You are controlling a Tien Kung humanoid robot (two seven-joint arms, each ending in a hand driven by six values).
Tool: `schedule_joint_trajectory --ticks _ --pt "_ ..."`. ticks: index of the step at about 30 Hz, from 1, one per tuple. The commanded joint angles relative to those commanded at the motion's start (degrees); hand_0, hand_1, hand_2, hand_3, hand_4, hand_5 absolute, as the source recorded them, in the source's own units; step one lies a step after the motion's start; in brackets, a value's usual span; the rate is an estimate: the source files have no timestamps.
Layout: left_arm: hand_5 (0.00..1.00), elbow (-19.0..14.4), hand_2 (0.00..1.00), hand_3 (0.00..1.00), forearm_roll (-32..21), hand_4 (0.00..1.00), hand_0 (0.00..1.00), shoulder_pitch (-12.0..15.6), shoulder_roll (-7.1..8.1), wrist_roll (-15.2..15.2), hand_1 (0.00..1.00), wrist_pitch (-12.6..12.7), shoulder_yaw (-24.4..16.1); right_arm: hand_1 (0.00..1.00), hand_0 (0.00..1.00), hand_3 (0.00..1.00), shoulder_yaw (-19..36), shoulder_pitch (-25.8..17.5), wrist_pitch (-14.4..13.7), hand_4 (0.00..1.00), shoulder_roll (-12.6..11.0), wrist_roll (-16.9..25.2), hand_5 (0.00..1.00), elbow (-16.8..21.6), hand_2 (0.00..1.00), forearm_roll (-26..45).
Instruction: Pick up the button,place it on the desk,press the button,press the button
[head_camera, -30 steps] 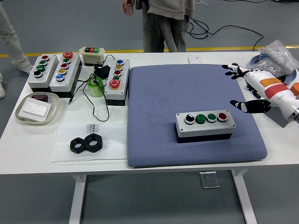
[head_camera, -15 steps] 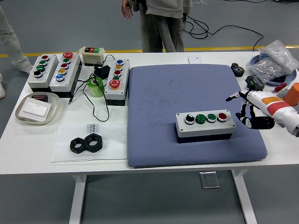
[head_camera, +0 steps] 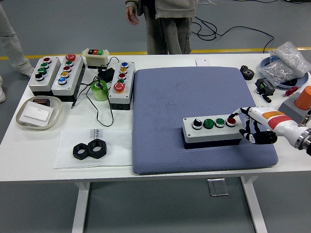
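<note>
Right hand point(head_camera: 253, 127), grasping nothing, is extending one fingertip point(head_camera: 234, 117) onto red button point(head_camera: 231, 121) of button box point(head_camera: 213, 130) near pad's point(head_camera: 165, 97) right edge; you're pressing.

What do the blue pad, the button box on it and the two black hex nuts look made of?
Blue pad: looks like woven fabric over soft padding; fine textured weave, rounded edges.
Button box: likely moulded plastic; matte grey lid over a black base.
Hex nuts: matte black, plastic or coated metal; cannot tell which.
</note>
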Motion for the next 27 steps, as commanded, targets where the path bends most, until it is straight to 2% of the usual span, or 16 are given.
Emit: schedule_joint_trajectory --ticks 17,27 --pt "0.998 -0.02 0.876 0.83 -0.2 0.637 0.74 -0.11 0.0 -0.01 0.827 -0.03 0.14 0.155 0.367 0.734 -2.09 0.12 2.36 0.554 0.14 -0.8 0.002 -0.9 0.271 -0.94" --pt "0.998 -0.04 0.876 0.831 -0.54 0.637 0.74 -0.3 0.02 -0.09 0.827 -0.11 0.39 0.158 0.373 0.737 2.18 -0.96 0.08 0.555 -0.83 -0.07 0.002 3.42 0.274 -0.64"
